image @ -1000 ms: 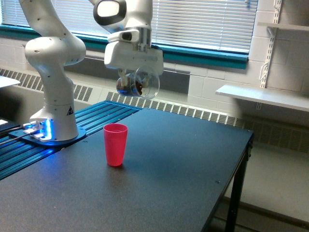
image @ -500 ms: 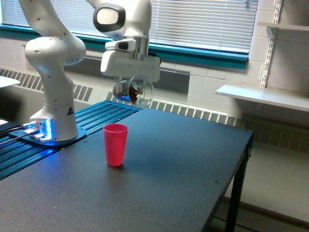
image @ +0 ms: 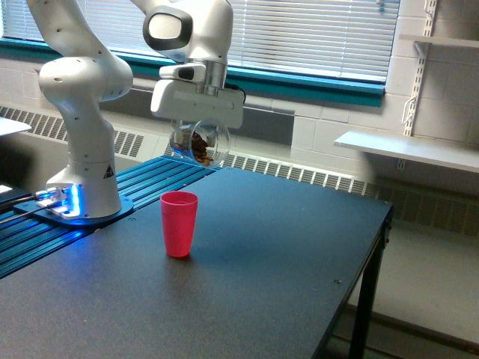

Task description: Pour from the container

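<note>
Your arm's gripper grips the jar, clear and rounded, tipped on its side in the air above the table. Brown bits show inside the jar. It hangs above the red cup and slightly toward the exterior view's right of it, well clear of the rim. The cup stands upright on the dark tabletop, near the arm's white base with its blue light.

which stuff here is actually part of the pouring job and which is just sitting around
Part of the job:
- clear jar with brown contents, held in the gripper
- red cup on the black table

Just there:
- wall shelves
- window blinds
- radiator grille
</note>
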